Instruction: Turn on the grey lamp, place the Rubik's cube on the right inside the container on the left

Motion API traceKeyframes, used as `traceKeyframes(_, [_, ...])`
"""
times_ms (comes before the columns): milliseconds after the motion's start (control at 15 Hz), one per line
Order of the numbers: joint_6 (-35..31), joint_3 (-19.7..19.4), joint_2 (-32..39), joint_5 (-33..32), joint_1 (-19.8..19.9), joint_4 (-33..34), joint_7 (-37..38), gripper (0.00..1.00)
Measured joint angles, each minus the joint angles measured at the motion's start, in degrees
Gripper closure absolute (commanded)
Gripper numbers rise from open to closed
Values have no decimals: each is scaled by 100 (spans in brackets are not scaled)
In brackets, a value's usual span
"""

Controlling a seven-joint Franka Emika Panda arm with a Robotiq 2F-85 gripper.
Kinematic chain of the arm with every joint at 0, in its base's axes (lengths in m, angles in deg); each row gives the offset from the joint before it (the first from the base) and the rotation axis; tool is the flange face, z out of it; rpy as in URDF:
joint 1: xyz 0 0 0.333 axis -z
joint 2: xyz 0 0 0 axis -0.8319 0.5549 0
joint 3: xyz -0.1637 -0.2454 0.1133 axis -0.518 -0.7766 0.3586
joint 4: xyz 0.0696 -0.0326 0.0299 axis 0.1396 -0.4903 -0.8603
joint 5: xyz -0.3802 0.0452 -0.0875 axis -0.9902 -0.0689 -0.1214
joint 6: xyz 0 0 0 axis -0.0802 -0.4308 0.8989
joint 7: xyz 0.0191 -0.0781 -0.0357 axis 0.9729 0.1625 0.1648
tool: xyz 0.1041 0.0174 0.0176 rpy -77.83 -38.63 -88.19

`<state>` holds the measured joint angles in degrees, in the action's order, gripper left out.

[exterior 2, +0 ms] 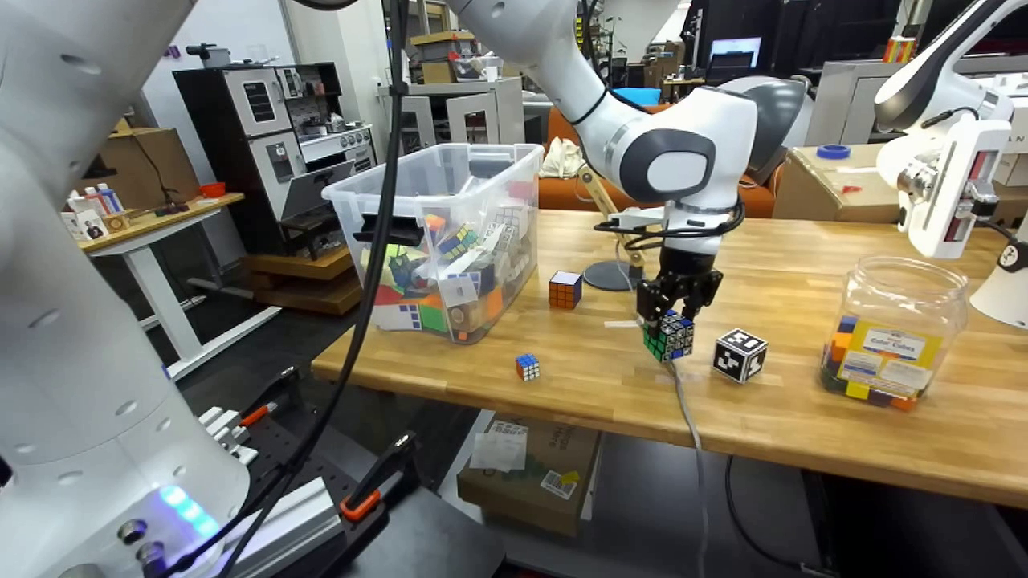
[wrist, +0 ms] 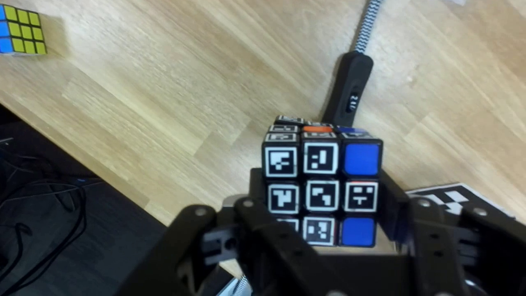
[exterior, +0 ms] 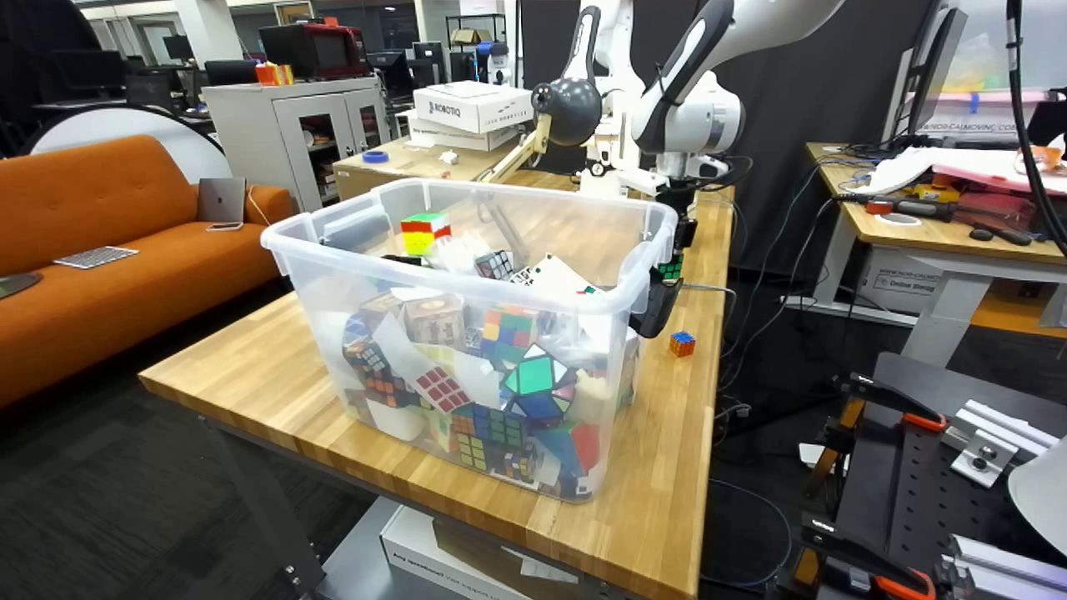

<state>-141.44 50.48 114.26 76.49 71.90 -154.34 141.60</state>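
Pincer (wrist: 326, 195) clamped on one Rubik's cube (wrist: 321, 181); two containers (exterior: 450, 280), one grey lamp (exterior: 575, 112) nearby.

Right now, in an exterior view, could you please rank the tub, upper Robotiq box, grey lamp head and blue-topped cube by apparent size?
Largest: tub
Next: upper Robotiq box
Then: grey lamp head
Smallest: blue-topped cube

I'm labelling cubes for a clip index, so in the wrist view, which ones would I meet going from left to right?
Puzzle cube showing yellow and blue faces → puzzle cube with marker tiles, held in the hand → black-and-white marker cube, partly hidden.
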Motion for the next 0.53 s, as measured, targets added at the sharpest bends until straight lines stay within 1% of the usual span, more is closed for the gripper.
traceKeyframes(267, [-621,-145,-196,1,3,-89,5,62])
traceKeyframes(533, [-886,-105,-500,1,-33,-235,-3,62])
